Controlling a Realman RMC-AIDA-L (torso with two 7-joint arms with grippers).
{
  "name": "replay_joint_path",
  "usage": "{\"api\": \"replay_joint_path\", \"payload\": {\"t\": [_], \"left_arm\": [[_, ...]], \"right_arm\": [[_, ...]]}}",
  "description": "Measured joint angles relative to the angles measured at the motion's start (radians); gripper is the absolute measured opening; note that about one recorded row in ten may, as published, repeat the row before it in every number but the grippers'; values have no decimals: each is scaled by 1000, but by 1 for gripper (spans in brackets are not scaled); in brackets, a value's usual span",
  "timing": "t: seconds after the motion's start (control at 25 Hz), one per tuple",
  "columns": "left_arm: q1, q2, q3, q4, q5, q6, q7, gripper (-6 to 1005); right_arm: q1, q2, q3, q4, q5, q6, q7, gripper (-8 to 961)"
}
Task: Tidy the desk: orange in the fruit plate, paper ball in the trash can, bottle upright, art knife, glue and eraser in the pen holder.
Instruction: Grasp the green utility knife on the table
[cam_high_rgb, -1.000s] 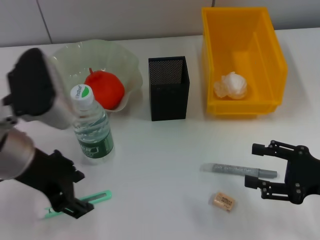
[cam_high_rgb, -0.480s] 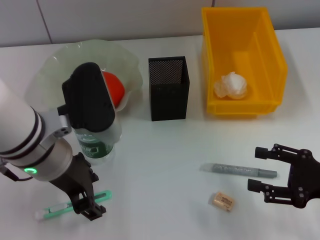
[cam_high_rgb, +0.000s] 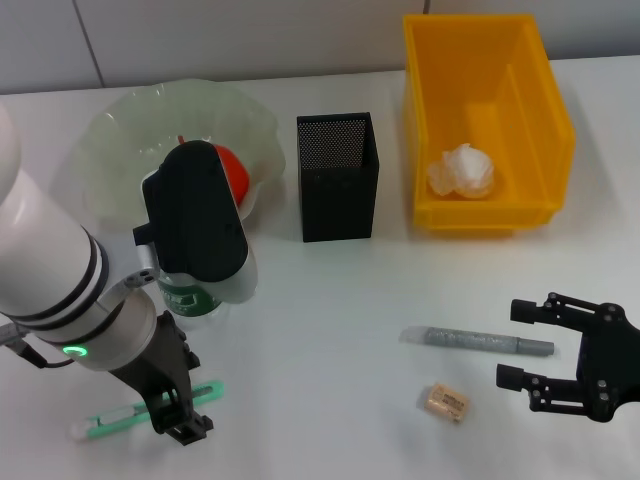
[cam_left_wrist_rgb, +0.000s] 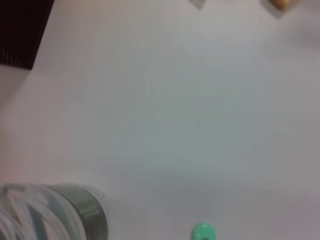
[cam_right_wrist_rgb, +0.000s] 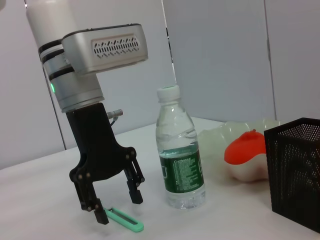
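Art knife (cam_high_rgb: 140, 412) between left tool's (cam_right_wrist_rgb: 118, 207) fingers

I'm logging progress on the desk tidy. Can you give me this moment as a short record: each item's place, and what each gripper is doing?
orange: in the fruit plate
paper ball: in the yellow bin
bottle: upright, beside the plate
pen holder: nothing visible inside
green knife: flat on the desk
grey glue stick: flat on the desk
eraser: on the desk, near the glue stick
left gripper: open, straddling the knife's end
right gripper: open, just off the glue stick's end
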Motion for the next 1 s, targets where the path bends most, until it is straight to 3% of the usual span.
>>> {"api": "replay_joint_path", "payload": {"t": [0.44, 1.0], "left_arm": [[-15, 0, 24, -28, 34, -2, -24, 597], [-31, 0, 56, -74, 34, -48, -23, 593]], "right_arm": [[-1, 0, -5, 2, -1, 0, -2, 798], [-11, 1, -5, 2, -1, -5, -12, 798]]}}
